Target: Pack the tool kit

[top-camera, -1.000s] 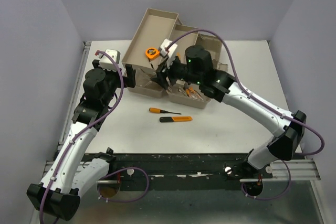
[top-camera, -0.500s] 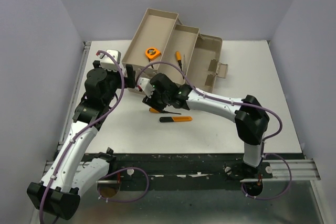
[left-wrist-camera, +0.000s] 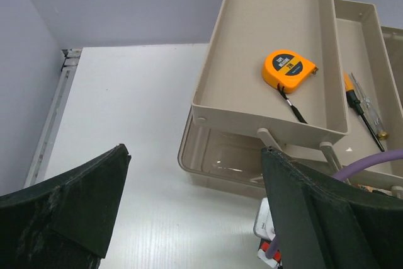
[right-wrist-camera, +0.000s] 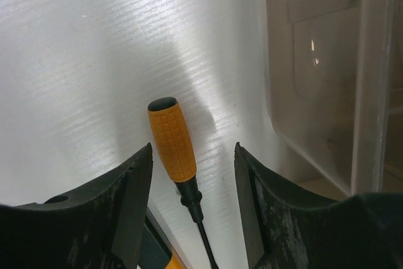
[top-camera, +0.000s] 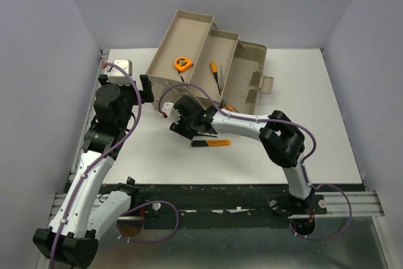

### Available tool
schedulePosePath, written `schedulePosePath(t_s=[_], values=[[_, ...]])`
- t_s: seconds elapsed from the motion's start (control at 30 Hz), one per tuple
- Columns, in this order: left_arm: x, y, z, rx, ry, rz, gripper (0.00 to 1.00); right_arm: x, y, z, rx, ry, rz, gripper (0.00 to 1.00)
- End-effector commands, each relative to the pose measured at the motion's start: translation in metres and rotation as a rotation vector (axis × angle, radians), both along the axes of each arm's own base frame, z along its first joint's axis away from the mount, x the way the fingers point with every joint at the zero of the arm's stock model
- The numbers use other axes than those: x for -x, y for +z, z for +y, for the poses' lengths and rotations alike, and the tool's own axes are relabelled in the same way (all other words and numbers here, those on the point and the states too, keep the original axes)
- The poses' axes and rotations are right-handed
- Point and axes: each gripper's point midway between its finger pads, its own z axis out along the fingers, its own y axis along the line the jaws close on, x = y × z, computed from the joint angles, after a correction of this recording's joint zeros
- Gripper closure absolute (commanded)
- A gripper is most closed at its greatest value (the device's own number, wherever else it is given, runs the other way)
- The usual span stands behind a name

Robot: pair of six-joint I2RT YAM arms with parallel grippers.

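Note:
The beige toolbox [top-camera: 249,74] stands open at the back with its trays [top-camera: 182,39] folded out. An orange tape measure [top-camera: 182,63] lies in the far tray and shows in the left wrist view [left-wrist-camera: 288,68]. A screwdriver [top-camera: 215,70] lies in the second tray. My right gripper [top-camera: 181,125] is low over the table, open, its jaws either side of an orange-handled screwdriver [right-wrist-camera: 171,140] without touching it. An orange-and-black tool [top-camera: 211,143] lies on the table just in front. My left gripper [top-camera: 135,86] is open and empty, left of the toolbox.
The toolbox's translucent brown lower wall [right-wrist-camera: 315,92] is close on the right of my right gripper [right-wrist-camera: 193,155]. The right arm's white wrist camera [left-wrist-camera: 271,231] sits near my left gripper [left-wrist-camera: 194,152]. The table's left edge [left-wrist-camera: 53,124] runs along a grey wall.
My right arm has swung from over the toolbox down to the table and now straddles the orange screwdriver. My left arm has drawn back a little to the left.

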Motion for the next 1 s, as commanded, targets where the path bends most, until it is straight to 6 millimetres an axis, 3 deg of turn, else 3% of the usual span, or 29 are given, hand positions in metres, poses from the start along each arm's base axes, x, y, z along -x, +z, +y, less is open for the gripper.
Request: schedulePosePath(t_s=[0.0, 0.23, 0.37, 0.6, 0.7, 0.8, 0.87, 0.97], values=[[0.003, 0.012, 0.011, 0.015, 0.056, -0.038, 0.01, -0.006, -0.001, 0.012, -0.003, 0.018, -0.035, 0.38], [0.002, 0.011, 0.005, 0.019, 0.022, -0.037, 0.01, -0.001, -0.019, 0.011, 0.023, 0.031, 0.003, 0.4], [0.002, 0.011, 0.004, 0.02, 0.018, -0.038, 0.01, 0.002, -0.028, 0.008, 0.043, 0.039, 0.017, 0.47], [0.002, 0.011, 0.003, 0.021, 0.01, -0.038, 0.01, 0.001, -0.028, 0.008, 0.044, 0.038, 0.013, 0.88], [0.002, 0.011, 0.003, 0.021, 0.008, -0.039, 0.01, -0.004, -0.013, 0.01, 0.024, 0.037, -0.024, 0.99], [0.002, 0.01, 0.002, 0.021, 0.005, -0.036, 0.01, -0.009, 0.011, 0.014, -0.018, 0.036, -0.078, 0.99], [0.002, 0.011, 0.002, 0.021, 0.005, -0.038, 0.01, -0.012, 0.036, 0.015, -0.066, 0.029, -0.116, 0.99], [0.001, 0.009, 0.003, 0.019, 0.008, -0.035, 0.01, -0.004, 0.091, 0.018, -0.179, 0.03, -0.145, 0.99]])
